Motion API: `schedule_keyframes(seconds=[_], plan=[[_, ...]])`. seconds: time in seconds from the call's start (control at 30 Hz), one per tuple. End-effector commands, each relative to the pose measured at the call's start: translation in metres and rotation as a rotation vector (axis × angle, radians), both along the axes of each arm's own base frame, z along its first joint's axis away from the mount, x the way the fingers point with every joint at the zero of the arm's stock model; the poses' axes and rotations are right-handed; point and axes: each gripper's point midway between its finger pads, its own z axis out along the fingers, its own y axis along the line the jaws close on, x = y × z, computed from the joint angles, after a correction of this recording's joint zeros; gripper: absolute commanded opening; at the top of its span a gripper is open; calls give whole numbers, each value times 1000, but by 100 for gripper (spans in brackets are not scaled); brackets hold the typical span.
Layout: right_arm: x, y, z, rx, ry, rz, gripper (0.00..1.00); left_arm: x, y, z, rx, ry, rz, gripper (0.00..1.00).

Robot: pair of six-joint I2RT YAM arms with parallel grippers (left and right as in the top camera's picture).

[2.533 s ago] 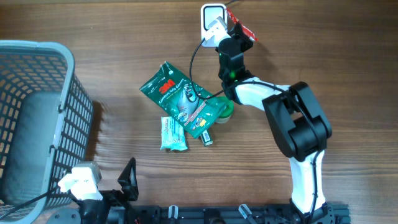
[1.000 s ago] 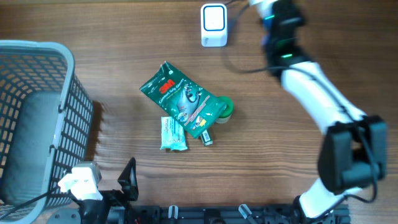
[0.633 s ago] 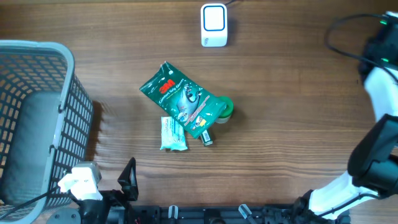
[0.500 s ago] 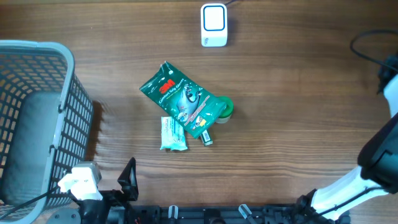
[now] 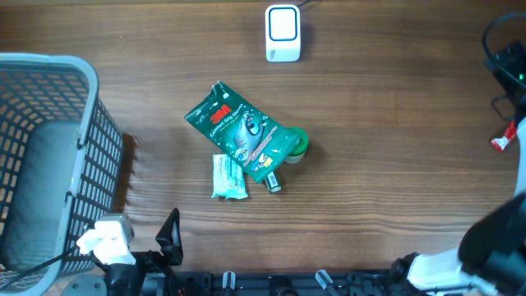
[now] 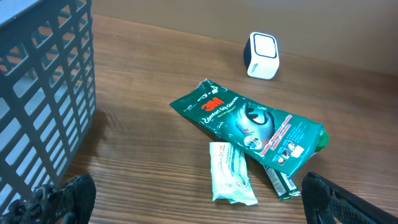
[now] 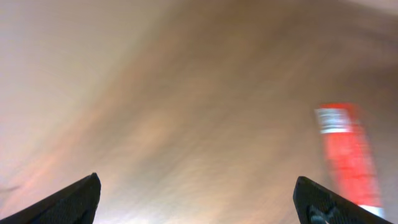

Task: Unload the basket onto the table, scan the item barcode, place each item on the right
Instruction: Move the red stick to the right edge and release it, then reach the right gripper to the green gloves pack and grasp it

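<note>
Noted the right gripper (image 7: 199,208) spread wide, its tips in the bottom corners of the wrist view, clasping nothing. Spotted the red-and-white item (image 5: 504,141) at the far right edge of the overhead frame; in the blurred wrist view, saw it at the right, above the right-hand tip and apart from both tips. Could not tell whether it lay flat on the table (image 5: 394,173) or hung past its edge. Found the left gripper (image 6: 200,205) just as wide open and empty, low at the bottom left, beside the basket (image 5: 49,123).

Placed the scanner (image 5: 282,34) at top centre, well apart from the red-and-white item. Saw a pile in the middle of the frame: a green 3M pack (image 5: 238,133) lying over a white-and-teal sachet (image 5: 228,177), with a green round thing (image 5: 299,145) at its right end.

Judged the loose item the main worry: so near the edge, might slide out of reach at a careless nudge. Could not read which face bore the barcode, so might present the wrong side to the scanner. Feared trouble in the pile too: with the packs overlapping, might drag the sachet along with the pack above it or pinch two at once.
</note>
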Motion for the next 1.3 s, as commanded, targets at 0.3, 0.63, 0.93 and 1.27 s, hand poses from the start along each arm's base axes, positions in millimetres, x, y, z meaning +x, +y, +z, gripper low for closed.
schedule_keyframes(seconds=[0.3,0.63,0.93,1.27], plan=[[-54,385,6,349,229,885,100,-1,-2,1,-11,-7,-6,100],[-114,486,-52,-300,344,1333,100,-1,-2,1,-11,-7,-6,100],[-128,530,-74,-407,317,1512,100,-1,-2,1,-11,-7,-6,100],[-116,542,-65,-359,242,1463,100,-1,-2,1,-11,-7,-6,100]])
